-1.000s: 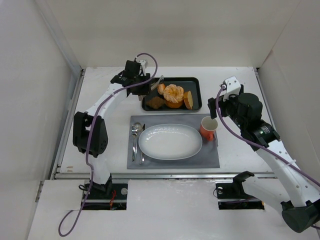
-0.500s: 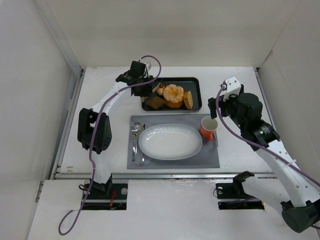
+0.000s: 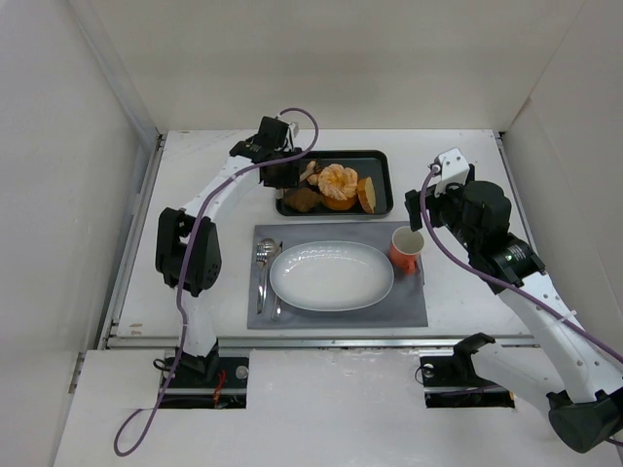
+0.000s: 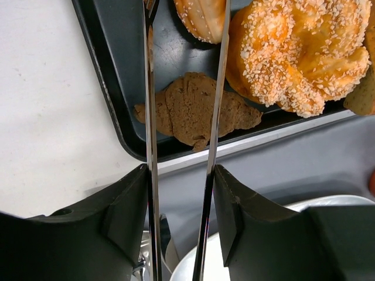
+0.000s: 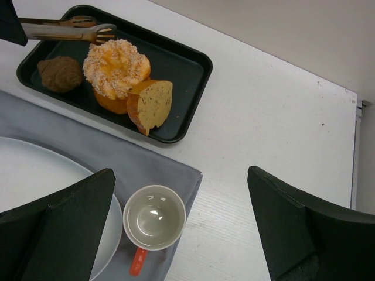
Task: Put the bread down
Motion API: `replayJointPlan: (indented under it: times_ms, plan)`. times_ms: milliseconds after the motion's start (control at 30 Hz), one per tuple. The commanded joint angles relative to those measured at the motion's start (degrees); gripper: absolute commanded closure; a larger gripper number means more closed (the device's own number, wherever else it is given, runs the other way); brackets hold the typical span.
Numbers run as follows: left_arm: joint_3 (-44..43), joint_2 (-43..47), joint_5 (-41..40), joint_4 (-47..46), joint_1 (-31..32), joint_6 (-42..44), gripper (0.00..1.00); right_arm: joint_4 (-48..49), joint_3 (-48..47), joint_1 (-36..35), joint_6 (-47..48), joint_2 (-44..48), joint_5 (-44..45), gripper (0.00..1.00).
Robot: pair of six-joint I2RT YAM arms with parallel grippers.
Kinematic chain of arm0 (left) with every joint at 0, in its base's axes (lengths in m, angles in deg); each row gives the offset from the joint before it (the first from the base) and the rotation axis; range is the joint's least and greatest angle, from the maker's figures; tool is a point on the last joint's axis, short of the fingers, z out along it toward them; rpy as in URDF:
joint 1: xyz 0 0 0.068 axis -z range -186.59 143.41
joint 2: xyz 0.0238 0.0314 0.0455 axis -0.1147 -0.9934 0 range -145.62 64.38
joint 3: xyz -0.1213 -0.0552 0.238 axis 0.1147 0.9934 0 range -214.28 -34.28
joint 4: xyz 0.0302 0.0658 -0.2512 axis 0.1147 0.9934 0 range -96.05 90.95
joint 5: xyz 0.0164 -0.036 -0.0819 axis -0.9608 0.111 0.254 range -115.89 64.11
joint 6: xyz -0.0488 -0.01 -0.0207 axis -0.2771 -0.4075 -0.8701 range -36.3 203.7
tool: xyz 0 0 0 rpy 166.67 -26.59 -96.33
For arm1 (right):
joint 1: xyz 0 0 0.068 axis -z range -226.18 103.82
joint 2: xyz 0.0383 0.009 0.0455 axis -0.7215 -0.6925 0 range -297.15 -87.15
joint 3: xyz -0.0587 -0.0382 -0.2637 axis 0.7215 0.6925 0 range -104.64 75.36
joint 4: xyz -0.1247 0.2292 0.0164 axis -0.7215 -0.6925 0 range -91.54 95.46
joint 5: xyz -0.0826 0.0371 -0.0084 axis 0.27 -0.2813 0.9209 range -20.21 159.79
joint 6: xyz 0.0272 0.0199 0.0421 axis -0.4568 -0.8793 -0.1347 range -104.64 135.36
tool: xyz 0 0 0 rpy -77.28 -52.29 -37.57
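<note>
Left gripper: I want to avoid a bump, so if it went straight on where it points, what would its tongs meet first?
Probably the bread, lying between the tongs' tips; the brown croissant lies under the blades, depth unclear.

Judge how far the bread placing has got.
Done: nothing placed; the plate is bare. In hand: the left gripper holds tongs whose arms straddle the bread, which lies in the tray. Left: grip, lift, probably set it on the plate.
</note>
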Motion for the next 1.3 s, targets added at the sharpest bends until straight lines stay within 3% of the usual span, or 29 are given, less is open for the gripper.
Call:
replayJointPlan:
  times_ms: [0, 667, 933, 1267]
  plan:
    - [-3.6, 0.5, 0.0, 1.3, 0.2, 1.1, 0.58, 2.7, -0.5, -0.4, 0.1, 0.8, 0.8, 0.00]
    - [-8.5, -4.5, 0.5, 5.3, 1.2, 1.7, 0.58, 3.3, 0.0, -0.4, 0.1, 1.8, 0.8, 0.00]
    - [-8.5, -3.4, -0.1, 5.3, 1.8, 1.7, 0.75, 3.3, 0.0, -0.4, 0.1, 1.8, 0.8, 0.00]
    - [-6.8, 1.7, -4.9, 3.6, 1.8, 1.1, 0.81, 3.3, 0.0, -0.4, 0.1, 1.8, 0.8, 0.00]
